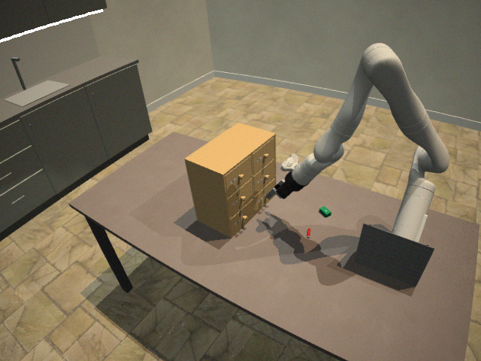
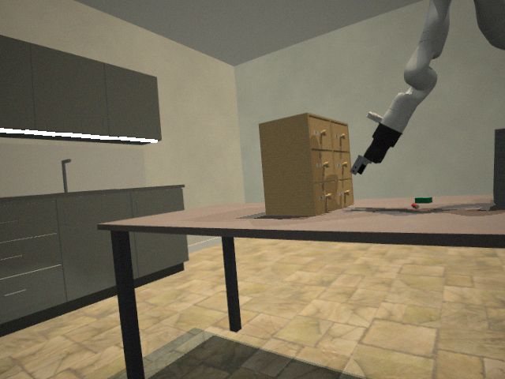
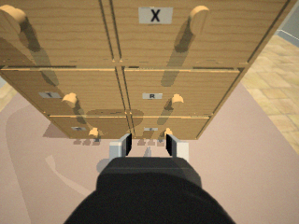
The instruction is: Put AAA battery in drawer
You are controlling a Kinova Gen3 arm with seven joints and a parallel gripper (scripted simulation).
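The wooden chest (image 1: 210, 198) (image 2: 285, 166) stands upright, with six knobbed drawers in two columns, all looking pushed in. In the wrist view, the top right drawer (image 3: 140, 42) is marked X and the middle right drawer (image 3: 142, 108) is marked R. The other labels are too small or out of view, so I cannot tell which is B. My gripper (image 1: 270, 195) (image 2: 354, 172) (image 3: 149, 141) is open and empty, slanting down in front of the right column, above the table. The small red battery (image 1: 308, 232) (image 2: 414, 205) lies on the table, away from the gripper.
A green block (image 1: 325, 211) (image 2: 423, 200) lies on the table (image 1: 294, 295) just behind the battery. A dark upright panel (image 1: 392, 256) (image 2: 499, 166) stands by the arm's base. The knobs stick out from the chest's front close to my fingers.
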